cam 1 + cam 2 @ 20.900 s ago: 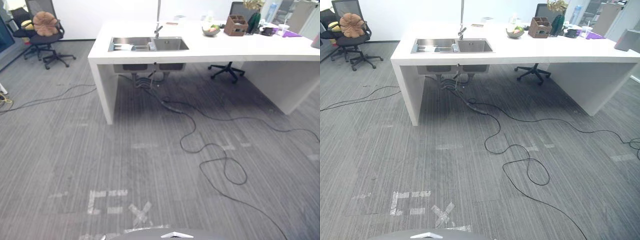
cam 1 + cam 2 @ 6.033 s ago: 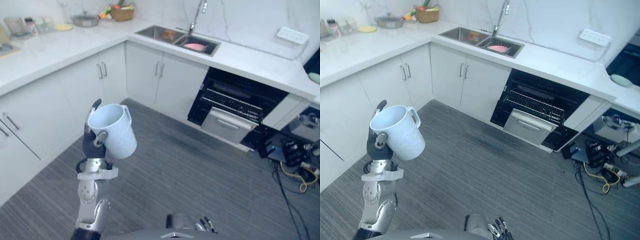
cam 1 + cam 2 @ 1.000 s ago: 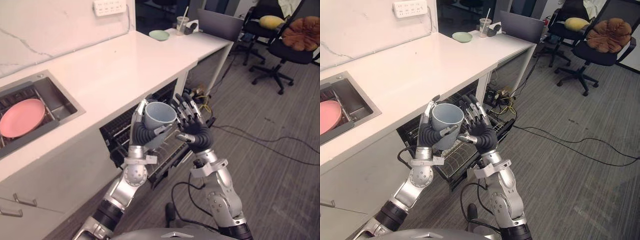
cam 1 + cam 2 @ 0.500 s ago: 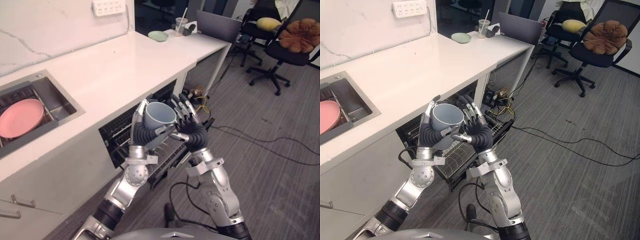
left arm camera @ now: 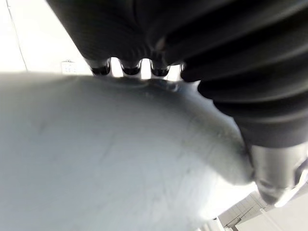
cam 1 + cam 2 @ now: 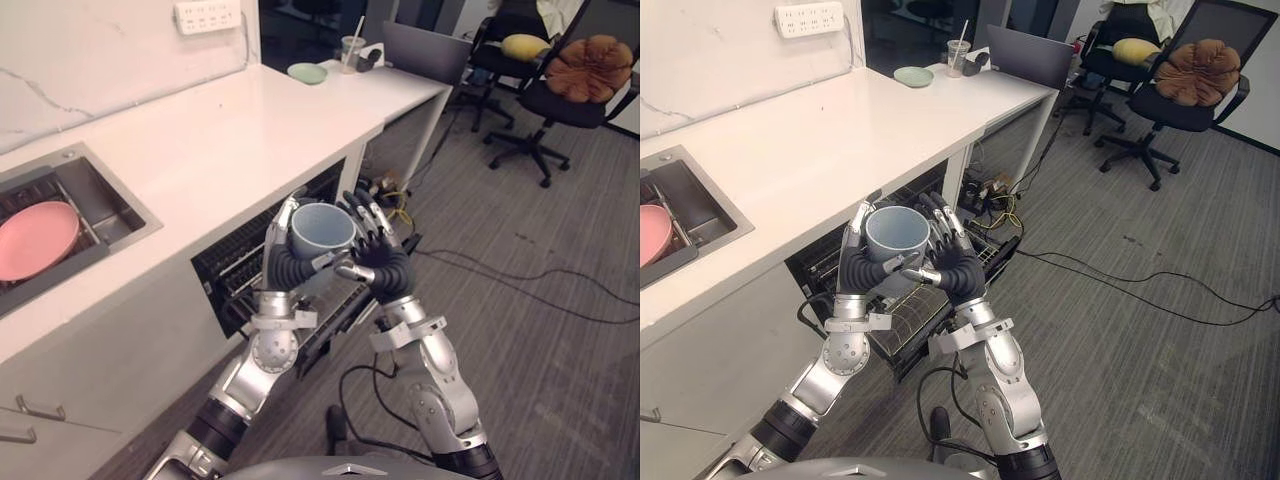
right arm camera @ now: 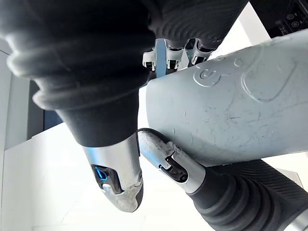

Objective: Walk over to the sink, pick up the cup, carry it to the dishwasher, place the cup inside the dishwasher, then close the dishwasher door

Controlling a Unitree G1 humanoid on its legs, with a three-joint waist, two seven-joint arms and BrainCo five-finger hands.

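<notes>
A pale blue-grey cup (image 6: 322, 228) is held upright at chest height, mouth up and empty. My left hand (image 6: 285, 268) is shut on it, fingers and thumb curled round its wall, as the left wrist view shows with the cup (image 5: 106, 159) close up. My right hand (image 6: 385, 272) stands open on the cup's other side, its straight fingers (image 7: 166, 55) resting against the cup (image 7: 226, 115). Behind and below both hands the dishwasher (image 6: 232, 268) gapes open under the white counter (image 6: 200, 130), its wire rack (image 6: 902, 318) pulled out.
To the left, a sink (image 6: 95, 200) holds a pink plate (image 6: 35, 238). A green plate (image 6: 305, 71), a cup with a straw (image 6: 350, 50) and a laptop (image 6: 425, 50) sit at the counter's far end. Office chairs (image 6: 570, 80) stand beyond, and cables (image 6: 520, 280) cross the grey floor.
My right hand has drawn in a little against the cup's side. The left hand keeps its hold at the same height. The whole view has shifted slightly.
</notes>
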